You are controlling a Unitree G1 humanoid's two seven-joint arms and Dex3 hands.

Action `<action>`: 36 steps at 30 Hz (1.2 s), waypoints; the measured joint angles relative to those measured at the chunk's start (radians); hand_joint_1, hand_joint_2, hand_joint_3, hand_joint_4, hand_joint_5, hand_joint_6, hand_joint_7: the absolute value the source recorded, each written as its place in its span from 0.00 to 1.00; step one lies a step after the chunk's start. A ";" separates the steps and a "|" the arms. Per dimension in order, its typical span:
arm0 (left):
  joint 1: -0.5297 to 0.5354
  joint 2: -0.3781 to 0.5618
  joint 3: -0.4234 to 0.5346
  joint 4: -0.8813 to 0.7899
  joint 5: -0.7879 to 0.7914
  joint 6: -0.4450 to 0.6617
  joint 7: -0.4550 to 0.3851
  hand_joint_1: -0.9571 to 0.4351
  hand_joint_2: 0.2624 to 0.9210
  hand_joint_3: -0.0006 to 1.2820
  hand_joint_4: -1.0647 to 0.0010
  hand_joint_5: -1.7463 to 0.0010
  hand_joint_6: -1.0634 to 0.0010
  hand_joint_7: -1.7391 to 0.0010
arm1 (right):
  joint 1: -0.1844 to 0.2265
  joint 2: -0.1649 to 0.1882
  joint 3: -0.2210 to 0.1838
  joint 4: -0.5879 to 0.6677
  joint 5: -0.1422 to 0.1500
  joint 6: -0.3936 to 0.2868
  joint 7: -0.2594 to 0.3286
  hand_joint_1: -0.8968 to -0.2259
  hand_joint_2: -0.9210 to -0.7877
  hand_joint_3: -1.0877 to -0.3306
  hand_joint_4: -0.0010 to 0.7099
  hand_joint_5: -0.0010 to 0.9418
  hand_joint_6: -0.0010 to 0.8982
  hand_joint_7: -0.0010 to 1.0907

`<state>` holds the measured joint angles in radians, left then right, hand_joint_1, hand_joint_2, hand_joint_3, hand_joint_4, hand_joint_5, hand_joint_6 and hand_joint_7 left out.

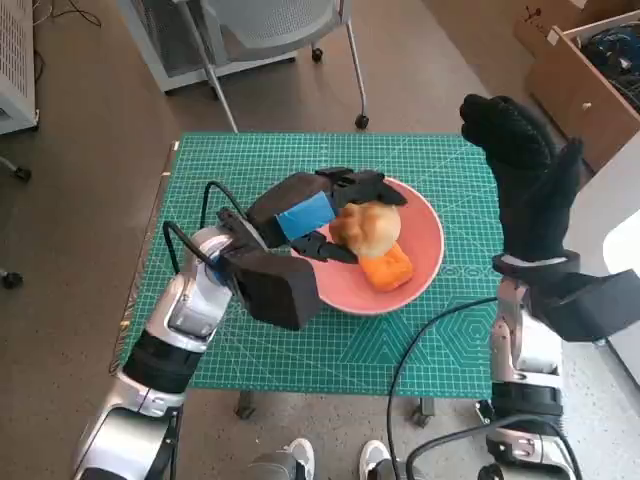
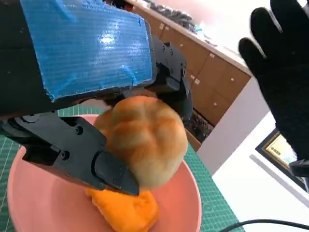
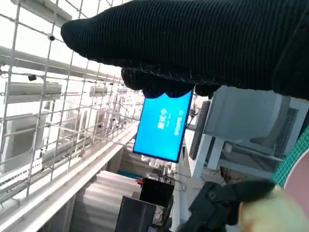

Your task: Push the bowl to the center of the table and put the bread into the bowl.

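One pink bowl, centre of frame; one round bread roll; one orange bread piece; two robot hands; one green mat; one surface.

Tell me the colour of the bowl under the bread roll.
The bowl is salmon pink; the head view shows it best.

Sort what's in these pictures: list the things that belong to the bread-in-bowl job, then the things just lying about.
Part of the job:
- pink bowl on the green mat
- bread roll, gripped by the left hand over the bowl
- right hand, raised, holding nothing

Just there:
- orange piece in the bowl
- green cutting mat
- chair
- wooden cabinet
- black cables
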<state>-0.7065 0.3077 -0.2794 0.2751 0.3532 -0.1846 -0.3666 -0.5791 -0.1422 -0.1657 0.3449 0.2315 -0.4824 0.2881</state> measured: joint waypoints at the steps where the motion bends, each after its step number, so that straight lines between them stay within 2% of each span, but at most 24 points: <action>1: 0.000 -0.001 0.003 0.003 -0.005 0.000 0.000 0.32 0.99 0.03 0.93 0.99 0.94 0.80 | 0.001 0.000 0.000 -0.002 0.000 0.001 0.000 0.45 0.00 0.50 0.38 0.00 0.14 0.41; 4: 0.001 -0.008 0.015 0.022 -0.036 0.000 -0.005 0.29 1.00 0.06 0.98 1.00 0.98 0.85 | 0.002 -0.001 -0.001 -0.010 0.001 0.004 0.000 0.44 0.00 0.50 0.38 0.00 0.14 0.41; 9: 0.006 -0.039 0.058 0.080 -0.142 -0.030 -0.027 0.26 1.00 0.10 1.00 1.00 1.00 0.91 | 0.003 -0.001 -0.002 -0.027 0.001 0.008 -0.001 0.44 0.00 0.50 0.39 0.00 0.14 0.41; 16: 0.008 -0.098 0.131 0.176 -0.311 -0.129 -0.068 0.22 1.00 0.18 1.00 1.00 1.00 0.94 | 0.003 0.000 0.000 -0.053 0.002 0.027 -0.003 0.43 0.00 0.50 0.39 0.00 0.14 0.42; 26: 0.011 -0.151 0.243 0.173 -0.491 -0.145 -0.097 0.23 1.00 0.23 1.00 1.00 0.98 0.90 | 0.003 0.002 0.004 -0.108 0.009 0.063 -0.004 0.43 0.00 0.52 0.39 0.00 0.15 0.43; 36: 0.019 -0.193 0.352 0.067 -0.620 -0.110 -0.044 0.23 1.00 0.28 0.98 0.99 1.00 0.83 | -0.003 0.000 0.002 -0.152 0.024 0.099 -0.005 0.42 0.00 0.57 0.42 0.01 0.18 0.44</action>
<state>-0.6877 0.1146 0.0722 0.3416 -0.2667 -0.2942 -0.4103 -0.5820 -0.1420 -0.1633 0.1933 0.2554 -0.3838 0.2830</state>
